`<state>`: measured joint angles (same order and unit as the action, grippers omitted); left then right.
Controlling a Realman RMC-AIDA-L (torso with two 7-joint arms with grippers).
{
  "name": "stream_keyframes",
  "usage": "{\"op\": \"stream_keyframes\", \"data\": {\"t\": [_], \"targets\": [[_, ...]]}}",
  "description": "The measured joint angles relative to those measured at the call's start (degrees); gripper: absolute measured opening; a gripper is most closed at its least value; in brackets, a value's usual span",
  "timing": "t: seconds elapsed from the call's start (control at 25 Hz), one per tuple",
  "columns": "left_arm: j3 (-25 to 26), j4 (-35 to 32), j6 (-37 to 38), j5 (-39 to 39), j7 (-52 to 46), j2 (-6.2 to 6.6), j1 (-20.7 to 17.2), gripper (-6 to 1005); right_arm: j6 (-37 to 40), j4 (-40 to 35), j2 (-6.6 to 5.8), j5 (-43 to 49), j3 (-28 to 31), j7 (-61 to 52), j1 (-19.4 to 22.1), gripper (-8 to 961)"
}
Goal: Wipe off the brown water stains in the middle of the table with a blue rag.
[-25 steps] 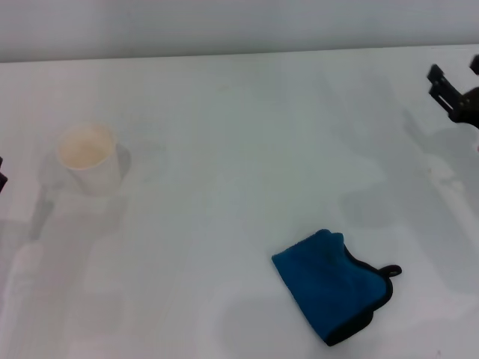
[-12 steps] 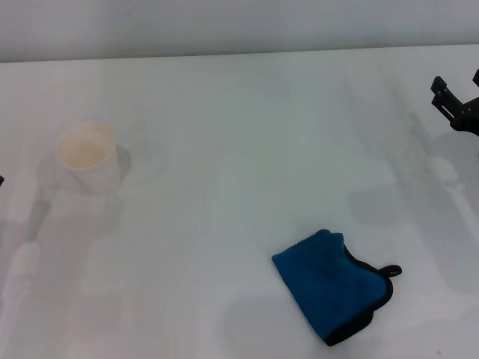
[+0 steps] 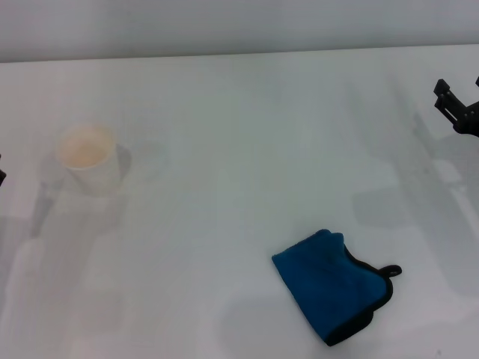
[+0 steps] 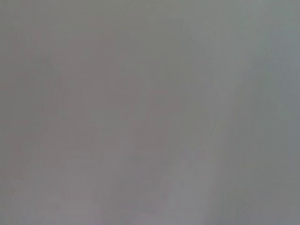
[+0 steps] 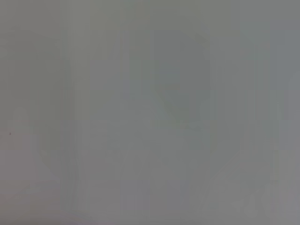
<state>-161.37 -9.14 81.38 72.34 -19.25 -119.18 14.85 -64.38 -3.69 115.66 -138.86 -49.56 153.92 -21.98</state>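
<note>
Lying folded on the table, the blue rag sits untouched.

The head camera looks forward and down over the white worktop from well above. Both wrist cameras show only blank grey, sharing no recognisable feature.

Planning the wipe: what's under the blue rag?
The folded blue cloth rag with black trim lies flat on the glossy white table. Whatever it covers is hidden; no stain shows around it.
</note>
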Motion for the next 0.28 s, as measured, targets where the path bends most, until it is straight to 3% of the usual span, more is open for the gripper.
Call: {"op": "stream_keyframes", "data": {"t": [0.28], "targets": [[-0.05, 0.0, 0.0, -0.11, 0.0, 0.02, 0.12, 892, 0.16, 0.0, 0.0, -0.02, 0.0, 0.15, 0.03, 800]]}}
